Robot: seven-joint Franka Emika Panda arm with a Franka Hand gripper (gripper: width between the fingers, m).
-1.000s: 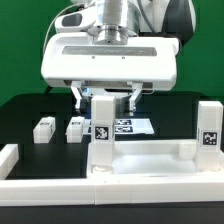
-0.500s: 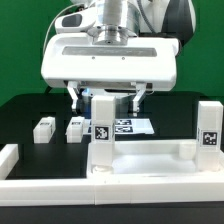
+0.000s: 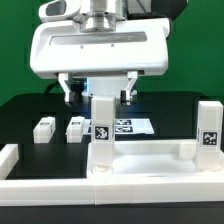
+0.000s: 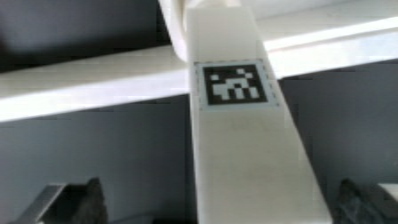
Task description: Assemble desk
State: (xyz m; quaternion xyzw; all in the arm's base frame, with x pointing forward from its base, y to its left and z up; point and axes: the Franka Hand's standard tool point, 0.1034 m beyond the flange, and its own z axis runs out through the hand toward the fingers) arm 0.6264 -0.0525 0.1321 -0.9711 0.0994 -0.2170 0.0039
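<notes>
Hand (image 3: pixel 99 93) above upright leg (image 3: pixel 102 130), jaws spread wide, pointing down

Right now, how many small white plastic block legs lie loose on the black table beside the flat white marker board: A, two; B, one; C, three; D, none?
A: two small white plastic block legs lie on the black table, to the exterior view's left of the marker board.

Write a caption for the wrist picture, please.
A white desk leg with a square tag stands between the open jaws.
</notes>
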